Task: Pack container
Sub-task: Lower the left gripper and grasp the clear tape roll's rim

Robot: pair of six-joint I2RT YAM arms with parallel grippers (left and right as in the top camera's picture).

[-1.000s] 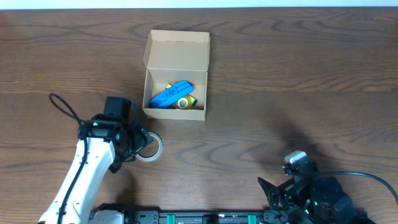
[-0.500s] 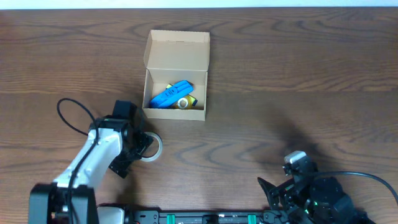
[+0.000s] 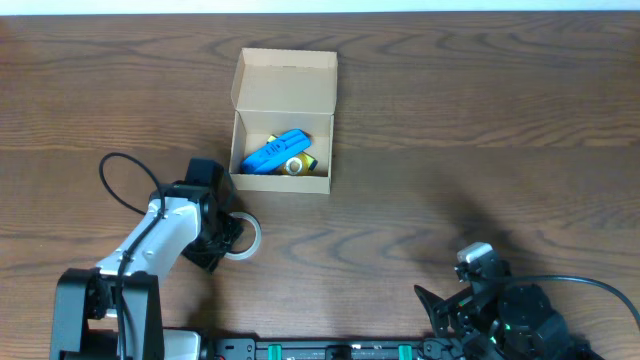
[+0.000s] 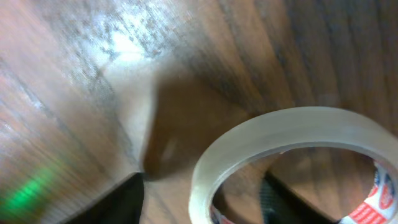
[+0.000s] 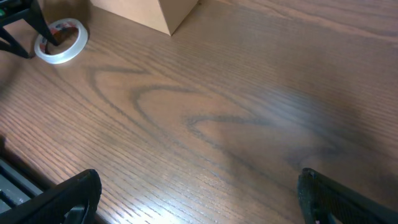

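Brown wood-grain table (image 3: 480, 120) filling frame. Open cardboard box (image 3: 283, 85) sitting upper centre-left in overhead view, flap lid lying back. Blue packet (image 3: 273, 152) lying inside, partly hiding yellow items (image 3: 295, 165). Clear tape roll (image 4: 286, 127) lying lower left, apart from box. Left gripper (image 3: 230, 237) jaws standing apart, straddling roll's wall; fingertips blurred, cut off. Right gripper (image 5: 202, 196) sitting lower right, jaws spread wide.

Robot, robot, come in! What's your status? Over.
Left gripper open, astride clear tape roll wall. Right gripper open, empty. Cardboard box open, blue packet inside. Nothing between roll and box.
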